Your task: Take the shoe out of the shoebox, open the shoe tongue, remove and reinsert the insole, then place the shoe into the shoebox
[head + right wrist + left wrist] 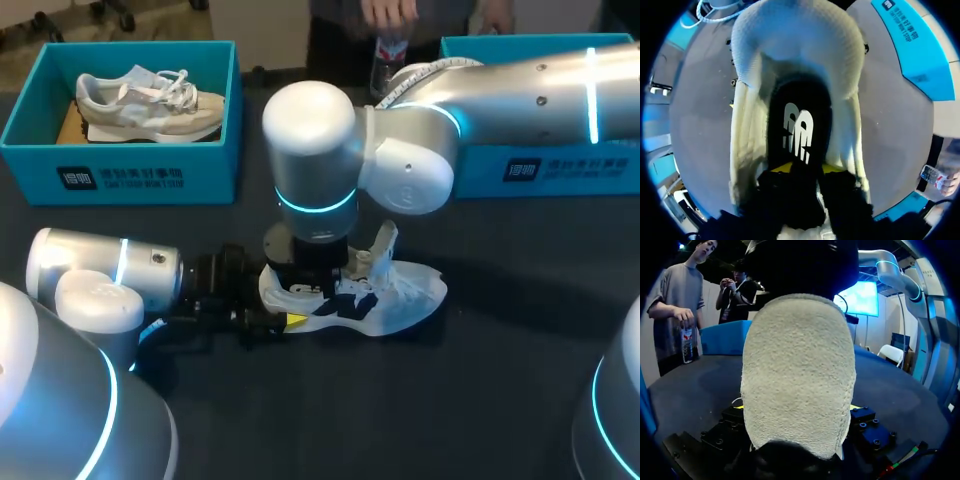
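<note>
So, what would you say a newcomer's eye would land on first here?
A white shoe lies mid-table, its heel held in the left gripper, with the right gripper in its opening above the black insole. A second shoe rests in the teal box at the table's far left.

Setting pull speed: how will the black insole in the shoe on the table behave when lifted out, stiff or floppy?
Probably floppy: the insole is a flat sheet lining the shoe, so it may bend when lifted. It may drag, as the shoe hugs its edges; the left pincer around the heel should steady the shoe.
</note>
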`<state>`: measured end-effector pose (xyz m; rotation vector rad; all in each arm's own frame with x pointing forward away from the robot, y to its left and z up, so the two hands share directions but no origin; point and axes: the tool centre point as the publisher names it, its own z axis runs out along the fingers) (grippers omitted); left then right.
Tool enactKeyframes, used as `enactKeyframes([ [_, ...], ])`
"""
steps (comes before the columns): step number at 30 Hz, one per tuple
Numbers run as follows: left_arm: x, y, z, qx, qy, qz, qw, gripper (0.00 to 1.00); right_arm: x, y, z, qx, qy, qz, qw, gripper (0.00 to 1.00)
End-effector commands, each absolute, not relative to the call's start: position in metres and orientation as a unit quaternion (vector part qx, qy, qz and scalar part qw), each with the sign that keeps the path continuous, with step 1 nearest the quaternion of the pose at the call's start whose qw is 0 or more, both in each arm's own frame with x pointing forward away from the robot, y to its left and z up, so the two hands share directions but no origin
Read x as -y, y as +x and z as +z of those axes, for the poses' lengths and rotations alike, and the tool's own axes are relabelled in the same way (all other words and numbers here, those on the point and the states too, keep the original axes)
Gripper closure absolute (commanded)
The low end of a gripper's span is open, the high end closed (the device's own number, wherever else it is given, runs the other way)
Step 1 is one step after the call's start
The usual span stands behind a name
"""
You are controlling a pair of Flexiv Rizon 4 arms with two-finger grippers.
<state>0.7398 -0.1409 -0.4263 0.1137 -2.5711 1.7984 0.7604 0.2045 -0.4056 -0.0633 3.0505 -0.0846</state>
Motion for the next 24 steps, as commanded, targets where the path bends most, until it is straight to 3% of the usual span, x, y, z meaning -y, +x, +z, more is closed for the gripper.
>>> enactKeyframes([
  [1,0.142,0.749,-0.443,0.82,0.037,0.571,0.001,1.0,-0.203,0.753,-0.421,-0.999,-0.019,-0.029,0.028,0.93],
  [2,0.142,0.749,-0.443,0.82,0.037,0.571,0.001,1.0,-0.2,0.747,-0.42,-0.999,-0.015,-0.035,0.017,1.0],
  [24,0.142,0.749,-0.443,0.82,0.037,0.571,0.001,1.0,-0.159,0.738,-0.345,-0.997,0.03,-0.071,0.032,1.0],
])
